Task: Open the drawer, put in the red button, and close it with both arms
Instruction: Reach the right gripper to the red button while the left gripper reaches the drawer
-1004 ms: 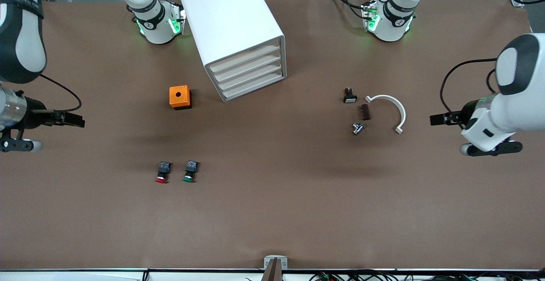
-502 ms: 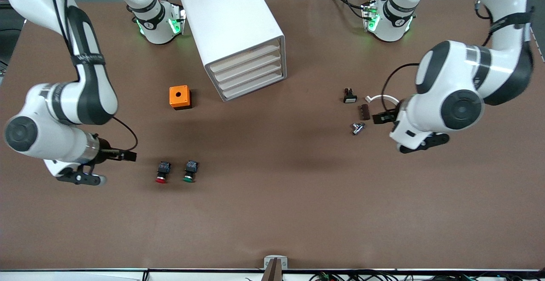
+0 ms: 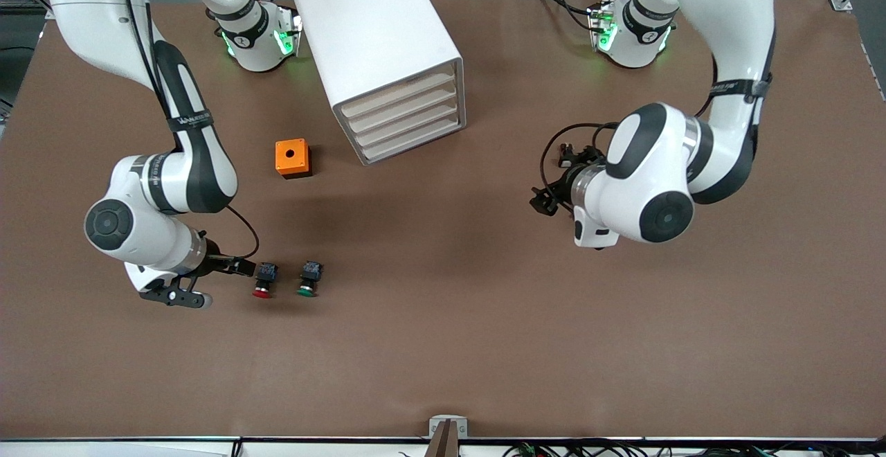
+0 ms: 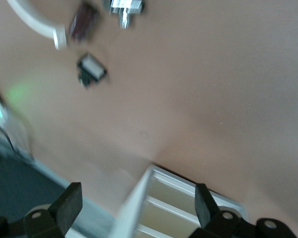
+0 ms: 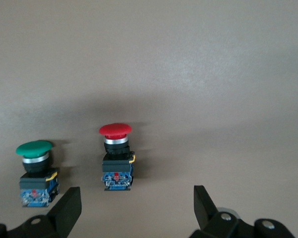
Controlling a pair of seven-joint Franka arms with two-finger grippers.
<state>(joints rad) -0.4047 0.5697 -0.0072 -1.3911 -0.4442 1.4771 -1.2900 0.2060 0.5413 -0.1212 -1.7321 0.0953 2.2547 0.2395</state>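
Note:
The red button (image 3: 264, 281) lies on its side on the brown table, red cap toward the front camera; the right wrist view shows the red button (image 5: 116, 157) just ahead of the fingers. My right gripper (image 3: 242, 268) hangs open beside its black body, toward the right arm's end; between the fingers of the right gripper (image 5: 136, 208) there is nothing. The white drawer cabinet (image 3: 387, 55) stands with all drawers (image 3: 405, 118) shut. My left gripper (image 3: 542, 202) is open over the table beside the small parts. The left gripper (image 4: 136, 204) faces the cabinet (image 4: 164, 208) from a distance.
A green-capped button (image 3: 309, 279) lies right beside the red one. An orange box with a hole (image 3: 292, 158) sits beside the cabinet. A black-and-white switch (image 4: 92, 69), a brown piece (image 4: 83, 22), a metal part (image 4: 124, 6) and a white arc (image 4: 32, 22) lie by the left arm.
Both arms have swung in from the table's ends. The right gripper came down beside the red button. The left gripper crossed over the small parts toward the cabinet. Both stayed open.

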